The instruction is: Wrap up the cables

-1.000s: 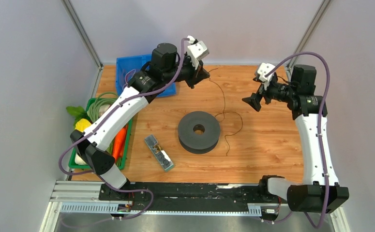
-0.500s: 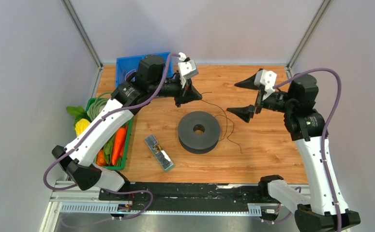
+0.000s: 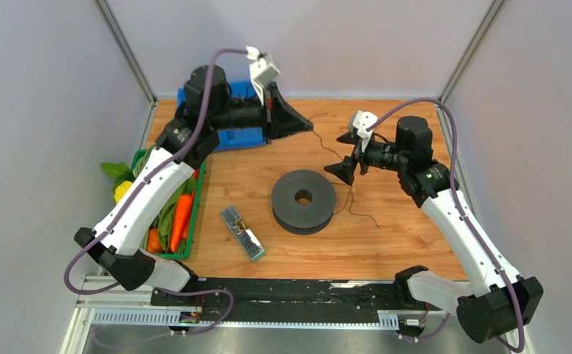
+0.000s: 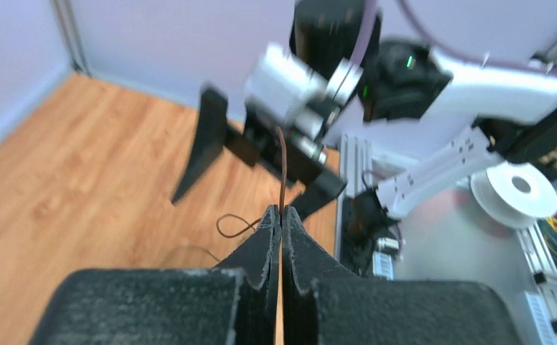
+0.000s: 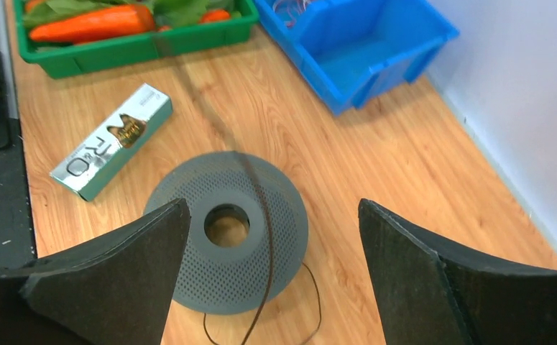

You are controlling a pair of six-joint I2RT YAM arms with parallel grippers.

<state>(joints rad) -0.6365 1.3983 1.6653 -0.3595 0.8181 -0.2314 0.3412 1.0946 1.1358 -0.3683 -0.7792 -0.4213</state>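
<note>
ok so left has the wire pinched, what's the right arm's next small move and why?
Probably close the right gripper on the wire. Its jaws stand open and, in its wrist view, the wire seems to run between them over the spool, while the left gripper is shut on it. A second grip would let it steer the wire to the spool.

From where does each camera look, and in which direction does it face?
Top external: above and behind, looking down; both arms show.
Left wrist: past the shut left pincer pinching the wire, toward the right arm.
Right wrist: down through the open right pincer at the spool.
Shared: spool, in top and right wrist.
</note>
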